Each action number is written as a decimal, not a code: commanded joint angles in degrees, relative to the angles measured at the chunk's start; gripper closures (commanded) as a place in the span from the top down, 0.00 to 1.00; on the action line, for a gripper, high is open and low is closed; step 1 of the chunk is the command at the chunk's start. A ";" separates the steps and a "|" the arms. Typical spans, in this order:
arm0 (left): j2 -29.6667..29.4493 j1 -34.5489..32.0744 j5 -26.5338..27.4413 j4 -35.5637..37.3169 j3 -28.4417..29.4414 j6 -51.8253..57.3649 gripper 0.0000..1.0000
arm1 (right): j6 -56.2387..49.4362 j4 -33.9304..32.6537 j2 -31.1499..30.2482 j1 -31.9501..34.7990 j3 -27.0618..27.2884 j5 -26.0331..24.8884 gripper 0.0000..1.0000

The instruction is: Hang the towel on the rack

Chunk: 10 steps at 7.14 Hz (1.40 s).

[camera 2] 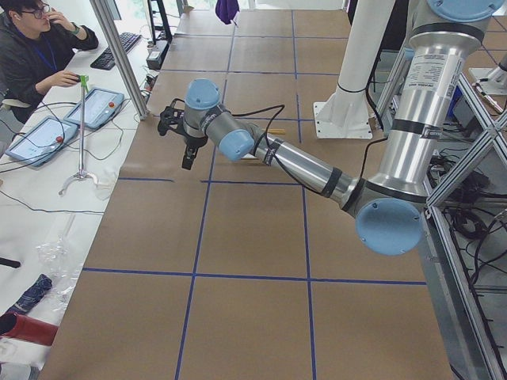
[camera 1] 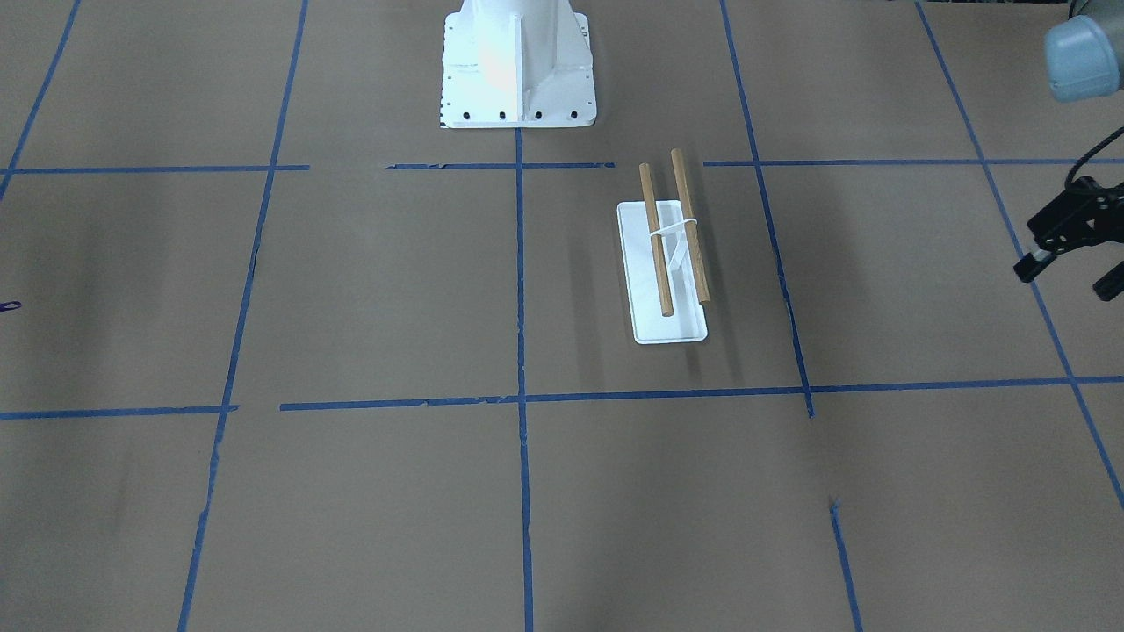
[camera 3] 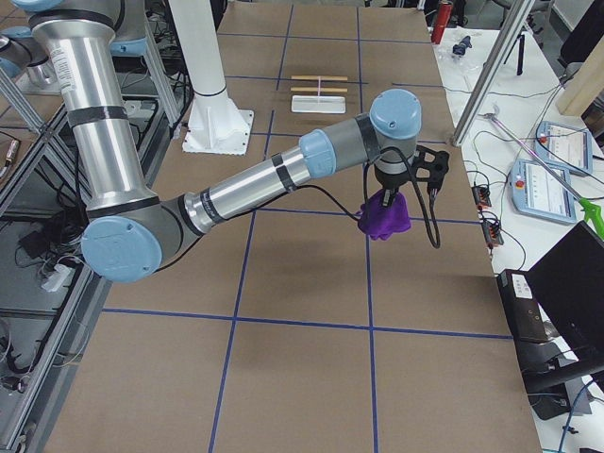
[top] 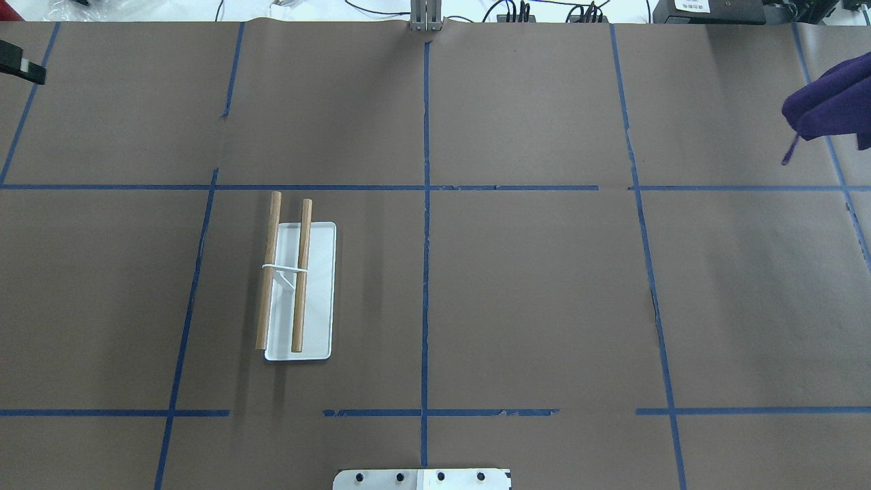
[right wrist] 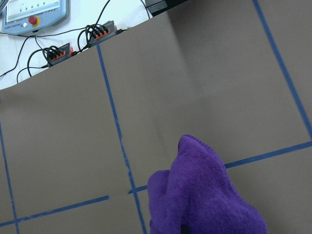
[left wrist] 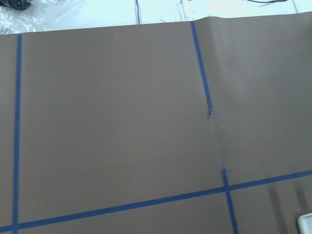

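The rack (top: pixel 320 286) is a white base plate with two wooden rods (top: pixel 300 272); it stands left of the centre line and also shows in the front view (camera 1: pixel 645 290). The purple towel (top: pixel 833 102) hangs bunched at the overhead view's right edge, off the table. In the right wrist view the towel (right wrist: pixel 204 200) fills the bottom and hides the fingers. In the right side view my right gripper (camera 3: pixel 385 196) holds the towel (camera 3: pixel 385 219) from above. My left gripper (camera 1: pixel 1067 274) is open and empty, far from the rack on the table's left side.
The white bolted robot pedestal (camera 1: pixel 518 61) stands at the table's near edge. Blue tape lines cross the brown paper table (top: pixel 531 292). An operator (camera 2: pixel 36 43) sits at a side desk with tablets. Cables and boxes (top: pixel 517 10) lie beyond the far edge.
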 commanded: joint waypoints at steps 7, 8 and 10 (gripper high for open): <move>-16.91 22.67 6.98 -21.75 6.02 -67.62 1.00 | 55.76 39.08 7.24 -19.45 1.27 -13.49 0.00; -18.48 23.64 6.98 -21.75 6.20 -73.42 1.00 | 59.72 41.48 7.24 -20.34 2.59 -15.87 0.00; -21.73 27.75 12.31 -21.66 6.29 -81.79 1.00 | 60.98 41.85 7.24 -22.18 6.01 -20.61 0.00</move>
